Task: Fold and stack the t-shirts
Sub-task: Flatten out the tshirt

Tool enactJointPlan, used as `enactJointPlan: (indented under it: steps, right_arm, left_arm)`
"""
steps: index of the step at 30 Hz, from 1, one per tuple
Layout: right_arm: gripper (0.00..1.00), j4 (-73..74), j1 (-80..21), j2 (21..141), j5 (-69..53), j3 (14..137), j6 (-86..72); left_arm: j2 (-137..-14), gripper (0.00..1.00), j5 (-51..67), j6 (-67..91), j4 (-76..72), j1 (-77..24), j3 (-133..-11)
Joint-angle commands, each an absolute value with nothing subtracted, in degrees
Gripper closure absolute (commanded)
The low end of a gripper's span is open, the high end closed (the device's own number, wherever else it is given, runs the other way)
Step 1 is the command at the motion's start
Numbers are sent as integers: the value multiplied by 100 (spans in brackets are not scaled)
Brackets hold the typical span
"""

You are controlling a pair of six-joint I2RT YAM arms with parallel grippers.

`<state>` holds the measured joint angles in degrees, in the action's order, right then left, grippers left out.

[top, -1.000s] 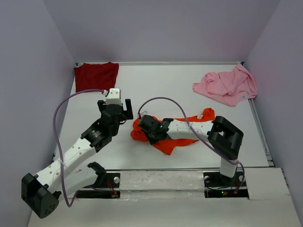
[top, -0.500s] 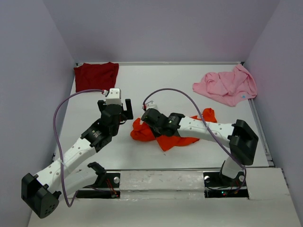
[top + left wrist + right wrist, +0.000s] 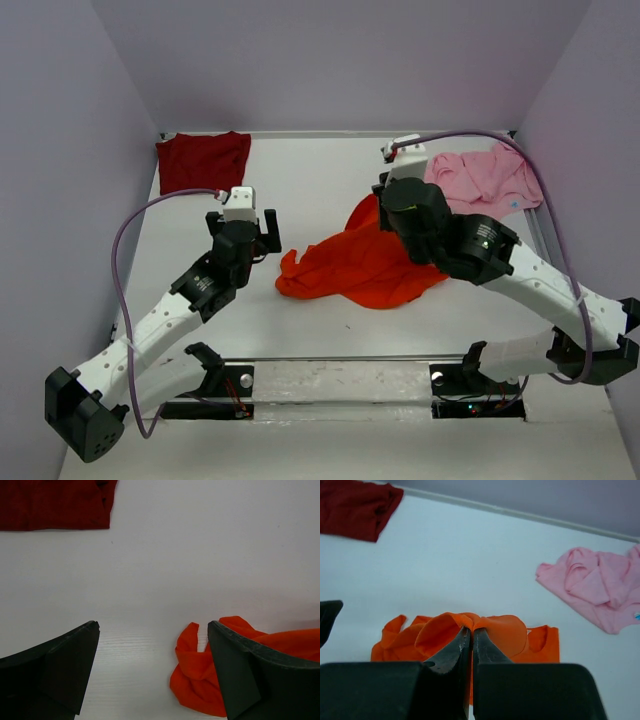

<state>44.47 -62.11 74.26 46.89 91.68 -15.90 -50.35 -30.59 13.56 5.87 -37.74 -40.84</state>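
Orange t-shirt (image 3: 365,268) now lifted rightward, right jaws clamped on it, left jaws apart, unmoved.

The orange t-shirt (image 3: 355,270) lies crumpled at centre, one fold raised toward one o'clock. The maroon t-shirt (image 3: 203,160) lies flat and squarish at eleven o'clock. The pink t-shirt (image 3: 485,180) sits bunched at two o'clock.

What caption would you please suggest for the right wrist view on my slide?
Right tool shut on a fold of the bright orange cloth t-shirt, crumpled light pink cloth t-shirt beyond.
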Motion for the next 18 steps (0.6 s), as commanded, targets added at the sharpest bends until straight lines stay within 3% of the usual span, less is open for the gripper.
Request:
enactJointPlan:
  steps: [1,6,18]
  right_arm:
    - [100,4509,-6047,7243,5993,9667,-1003]
    - [100,4500,-5924,7006,6547,9861,-677]
    - [100,4482,-5871,6364,7339,9870,-203]
  left_arm:
    - [-4869,1,-3050,1389,483,-3735,-4122]
    - [-4992,1,-2787,1441,457,-3735,-4139]
    - [-6845,1,-1082,2741,431,-3744,-4904]
